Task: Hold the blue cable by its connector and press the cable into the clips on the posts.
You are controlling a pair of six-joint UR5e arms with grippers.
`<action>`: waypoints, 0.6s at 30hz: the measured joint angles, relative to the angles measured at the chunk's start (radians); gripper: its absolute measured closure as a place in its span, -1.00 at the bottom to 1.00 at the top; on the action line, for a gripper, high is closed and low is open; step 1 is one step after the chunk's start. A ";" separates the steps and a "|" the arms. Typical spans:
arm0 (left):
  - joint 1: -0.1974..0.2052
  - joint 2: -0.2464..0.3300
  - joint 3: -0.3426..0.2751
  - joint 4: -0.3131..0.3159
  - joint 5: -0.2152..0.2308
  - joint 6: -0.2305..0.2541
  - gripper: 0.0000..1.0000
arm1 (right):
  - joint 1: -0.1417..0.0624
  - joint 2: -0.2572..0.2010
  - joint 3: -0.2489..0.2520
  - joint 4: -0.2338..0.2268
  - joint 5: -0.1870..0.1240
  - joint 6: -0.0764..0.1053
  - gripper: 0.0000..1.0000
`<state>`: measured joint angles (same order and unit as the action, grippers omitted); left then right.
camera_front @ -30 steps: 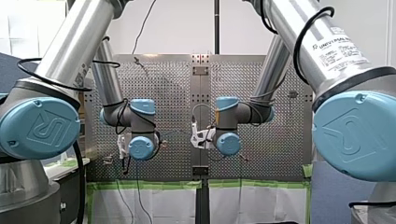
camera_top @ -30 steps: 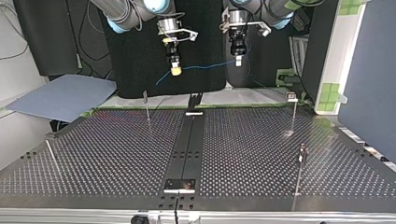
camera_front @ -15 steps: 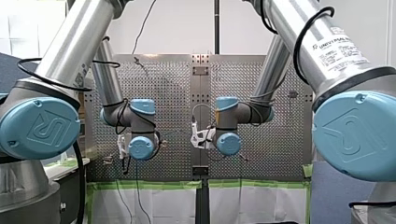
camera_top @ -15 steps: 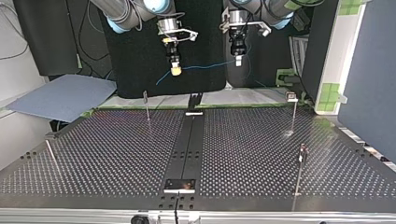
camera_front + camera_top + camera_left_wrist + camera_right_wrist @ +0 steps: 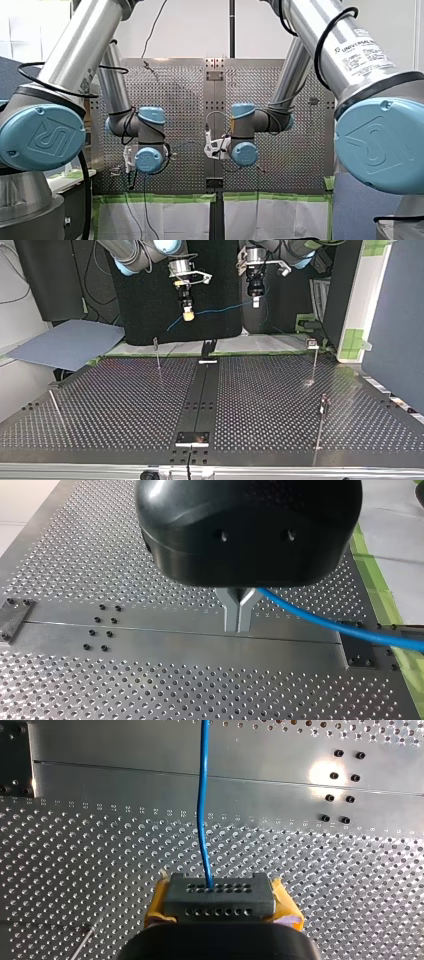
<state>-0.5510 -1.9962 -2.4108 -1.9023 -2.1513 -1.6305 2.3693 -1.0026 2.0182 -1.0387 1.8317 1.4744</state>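
Top view shows my left gripper [image 5: 256, 301], pinching the blue cable [image 5: 222, 309], edging away from my right gripper [image 5: 188, 315], which clamps the connector [image 5: 219, 900], likely tautening the cable.

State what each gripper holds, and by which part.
My right gripper clamps the dark grey perforated connector block of the thin blue cable between yellow pads; my left gripper pinches the cable itself further along.

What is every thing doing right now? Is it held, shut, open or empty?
Cable: strung in the air between the two tools, in no clip.
Connector: on the cable's end, clamped.
Right tool: shut on the connector.
Left tool: shut on the cable.
Posts: upright, holding no cable.
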 joint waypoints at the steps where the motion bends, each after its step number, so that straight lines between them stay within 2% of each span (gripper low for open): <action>1: 0.000 0.000 0.000 0.000 0.000 0.000 1.00 | 0.000 0.000 0.000 0.000 0.000 0.000 1.00; 7: 0.000 0.000 0.000 0.000 0.000 0.000 1.00 | 0.000 0.000 0.000 0.000 0.000 0.000 1.00; 10: 0.000 0.000 0.000 0.000 0.000 0.000 1.00 | 0.008 0.007 -0.008 0.007 0.008 0.008 1.00; 14: 0.000 0.000 0.000 0.000 0.000 0.000 1.00 | 0.039 0.039 -0.039 0.015 0.040 0.037 1.00; 18: 0.000 0.000 0.000 0.000 0.000 0.000 1.00 | 0.071 0.073 -0.073 0.017 0.068 0.049 1.00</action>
<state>-0.5510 -1.9962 -2.4110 -1.9024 -2.1513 -1.6306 2.4406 -0.9293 1.9448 -1.0222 1.8994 1.5236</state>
